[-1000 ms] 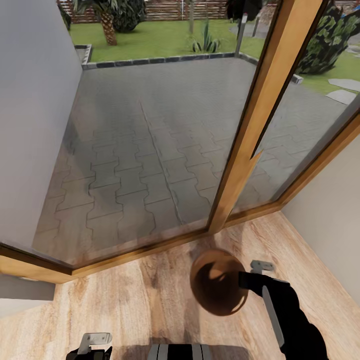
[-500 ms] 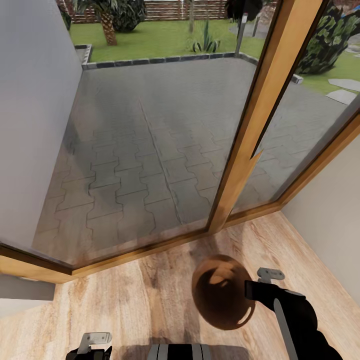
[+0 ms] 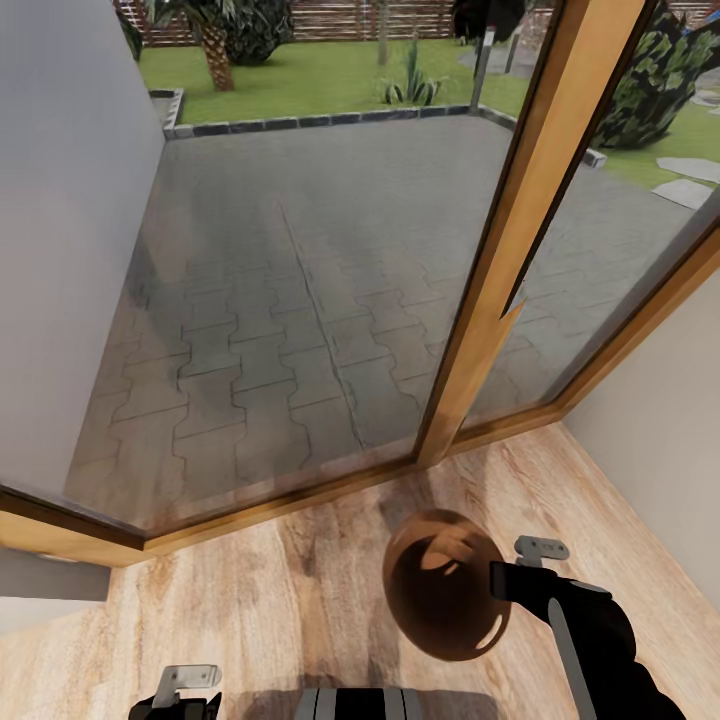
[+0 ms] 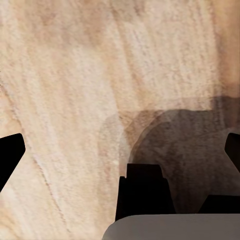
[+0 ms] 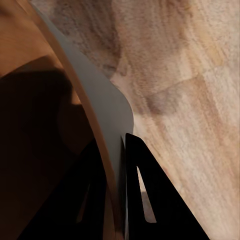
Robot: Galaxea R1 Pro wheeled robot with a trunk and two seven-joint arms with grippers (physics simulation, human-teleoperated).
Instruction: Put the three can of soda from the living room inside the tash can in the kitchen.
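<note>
The right gripper [image 3: 497, 583] is clamped on the rim of the trash can [image 3: 440, 585], one finger inside the wall and one outside. In the right wrist view the two dark fingers [image 5: 142, 200] stand close together with the can's thin grey-edged wall [image 5: 107, 125] pinched between them; the copper-brown interior lies on one side of the wall and the wood floor [image 5: 190, 90] on the other.

From the head camera, the trash can sits over the light wood floor [image 3: 250, 610] just in front of the wood-framed glass doors [image 3: 520, 240], its mouth turned toward the camera. Whether its base touches the floor cannot be told. No object can be made out in the visible part of the interior (most of it is in shadow).

The left gripper [image 3: 185, 680] shows at the lower edge of the head view, well apart from the trash can. In the left wrist view its dark fingertips [image 4: 10, 150] stand at opposite edges of the picture, wide apart, with nothing between them but floor and a grey shadow.

Through the glass are a grey paved patio [image 3: 300, 280], a lawn [image 3: 330, 70] and shrubs. A pale wall [image 3: 60, 200] borders the left side.
</note>
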